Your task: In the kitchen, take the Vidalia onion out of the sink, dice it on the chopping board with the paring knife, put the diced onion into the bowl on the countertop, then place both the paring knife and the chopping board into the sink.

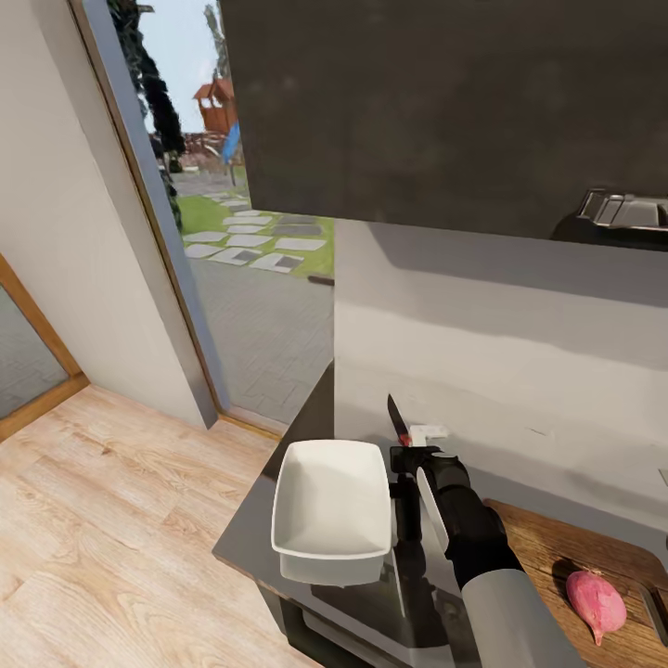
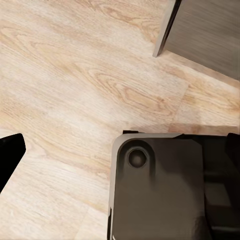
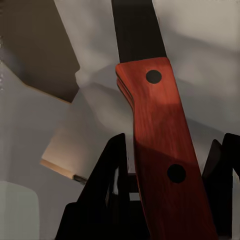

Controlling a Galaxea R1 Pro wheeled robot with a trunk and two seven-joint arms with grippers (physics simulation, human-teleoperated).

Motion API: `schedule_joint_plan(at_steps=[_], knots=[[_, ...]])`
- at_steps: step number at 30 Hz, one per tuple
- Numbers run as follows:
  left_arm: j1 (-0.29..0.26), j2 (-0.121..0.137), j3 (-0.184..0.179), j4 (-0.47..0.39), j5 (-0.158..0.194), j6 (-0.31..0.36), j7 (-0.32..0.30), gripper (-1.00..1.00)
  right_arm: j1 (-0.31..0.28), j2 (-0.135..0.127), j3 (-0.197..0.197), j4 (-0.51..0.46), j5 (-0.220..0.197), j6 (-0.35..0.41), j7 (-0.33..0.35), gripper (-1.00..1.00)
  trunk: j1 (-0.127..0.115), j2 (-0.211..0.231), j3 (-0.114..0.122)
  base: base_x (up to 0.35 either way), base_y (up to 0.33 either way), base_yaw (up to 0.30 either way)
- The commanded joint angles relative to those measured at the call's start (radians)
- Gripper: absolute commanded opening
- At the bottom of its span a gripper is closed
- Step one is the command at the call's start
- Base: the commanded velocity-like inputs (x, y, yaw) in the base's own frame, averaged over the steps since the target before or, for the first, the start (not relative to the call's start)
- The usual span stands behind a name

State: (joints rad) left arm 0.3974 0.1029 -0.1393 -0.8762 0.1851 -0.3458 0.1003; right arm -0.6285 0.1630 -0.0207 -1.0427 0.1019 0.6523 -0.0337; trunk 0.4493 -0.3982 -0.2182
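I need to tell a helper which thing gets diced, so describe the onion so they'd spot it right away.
Start at the grey countertop and go to its near right end, where the brown wooden chopping board lies. The onion rests on that board: a small pinkish-red bulb with a pointed tip, the only rounded, reddish thing there, unlike the white squarish bowl.

The right arm (image 1: 482, 547) has a light grey, smooth, round forearm sleeve near the camera, joined to a glossy black wrist section that narrows toward the hand. A pale grey oval panel is set into the black wrist casing. The right gripper (image 1: 404, 452) is black and blocky, with flat, angular black fingers (image 3: 107, 170) seen along their length in the right wrist view. In the left wrist view, a dark grey, rounded-corner housing (image 2: 160, 190) with a circular recessed boss belongs to the robot's body, and a black finger tip (image 2: 10, 155) shows at the edge.
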Motion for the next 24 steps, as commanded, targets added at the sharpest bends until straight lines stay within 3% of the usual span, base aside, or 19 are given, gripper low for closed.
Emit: schedule_joint_plan(at_steps=[1, 24], knots=[[0.0, 0.002, -0.006, -0.001, 0.007, -0.002, 0.009, 1.0, 0.0, 0.001, -0.002, -0.001, 0.002, 0.007, 0.003, -1.0, 0.001, -0.002, -0.001, 0.0, 0.0, 0.0], [0.0, 0.002, -0.006, -0.001, 0.007, -0.002, 0.009, 1.0, 0.0, 0.001, -0.002, -0.002, 0.002, 0.007, 0.003, -1.0, 0.001, -0.002, 0.034, 0.0, 0.0, 0.0]])
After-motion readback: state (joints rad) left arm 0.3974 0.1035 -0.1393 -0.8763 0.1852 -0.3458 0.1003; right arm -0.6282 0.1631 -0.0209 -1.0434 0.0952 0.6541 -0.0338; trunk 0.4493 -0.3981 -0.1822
